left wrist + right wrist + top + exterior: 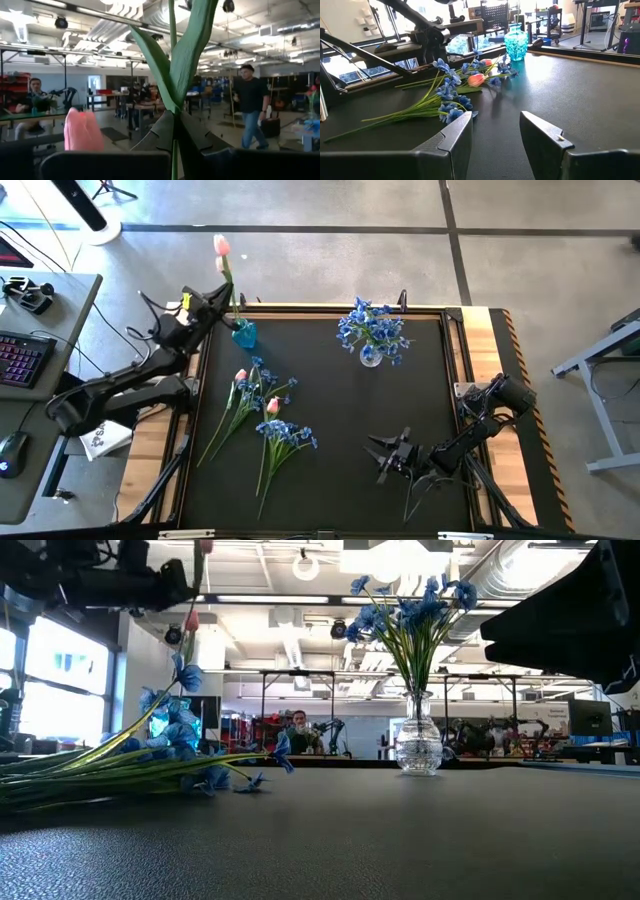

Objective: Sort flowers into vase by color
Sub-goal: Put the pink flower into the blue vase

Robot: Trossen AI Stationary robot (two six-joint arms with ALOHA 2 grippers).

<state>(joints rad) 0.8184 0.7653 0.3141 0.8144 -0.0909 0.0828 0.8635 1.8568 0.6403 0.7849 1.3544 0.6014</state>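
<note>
My left gripper [230, 298] is at the table's far left, above the teal vase [243, 333], and is shut on a pink tulip whose blossom [221, 247] stands high above it. A second pink blossom [82, 131] shows beside the fingers in the left wrist view. A clear vase [371, 356] at the far middle holds blue blossoms [370, 325]. A pile of blue bunches and pink tulips [262, 412] lies flat on the mat, left of centre. My right gripper [393, 456] is open and empty at the near right, low over the mat. My left gripper pinches the tulip's green stem [173, 106] between its two fingers, just below where the leaves branch off. The fingers come in about level and lie across the stem. The tulip stands upright, blossom up, and its stem runs on below the fingers [174, 160]. Its lower end is hidden.
The black mat [330, 480] has raised wooden edges. The teal vase also shows in the right wrist view [516, 42], beyond the flower pile [452, 92]. A desk with a keyboard [25, 360] stands left of the table. People show in the room beyond.
</note>
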